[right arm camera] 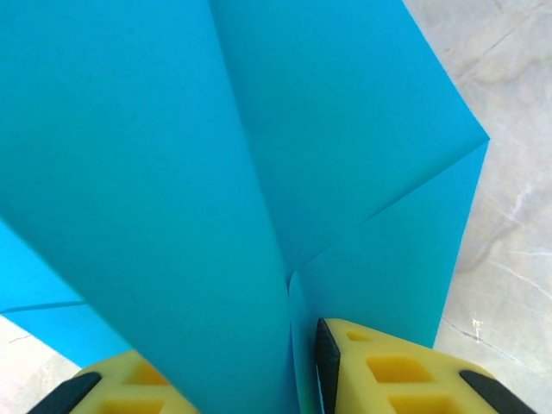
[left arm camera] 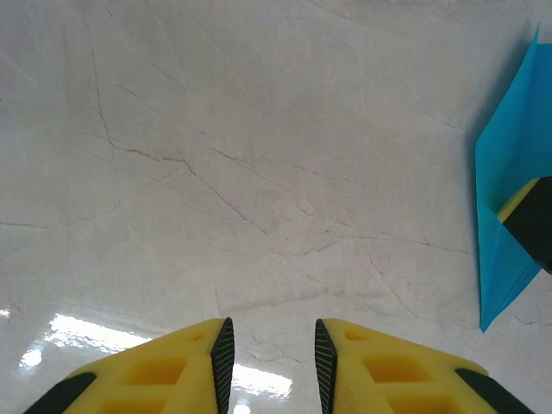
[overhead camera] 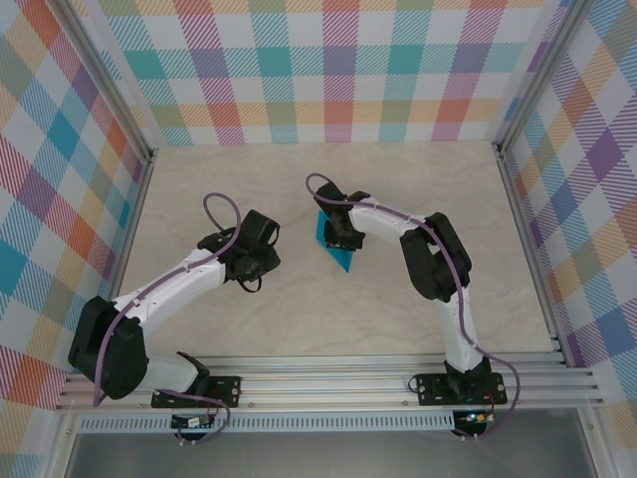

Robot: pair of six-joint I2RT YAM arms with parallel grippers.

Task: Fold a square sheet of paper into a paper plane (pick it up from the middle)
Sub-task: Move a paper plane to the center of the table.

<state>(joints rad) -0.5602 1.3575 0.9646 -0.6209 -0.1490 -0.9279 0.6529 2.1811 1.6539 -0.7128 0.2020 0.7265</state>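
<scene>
Bright checked walls [overhead camera: 338, 70] stand round a pale bench [overhead camera: 299, 319]. The paper [right arm camera: 362, 155] is near the middle of the bench. It is partly folded, with a crease standing up. The right gripper [right arm camera: 274, 345] has its jaws on each side of that crease. It is not pinching. The left gripper [left arm camera: 273, 345] is near the paper, jaws a bit apart, holding nothing.

I think the next fold needs the edges lined up first, then a slow press along the crease. One pointed corner sticks out, so don't bump it. Bare bench lies all round, with walls well apart.
</scene>
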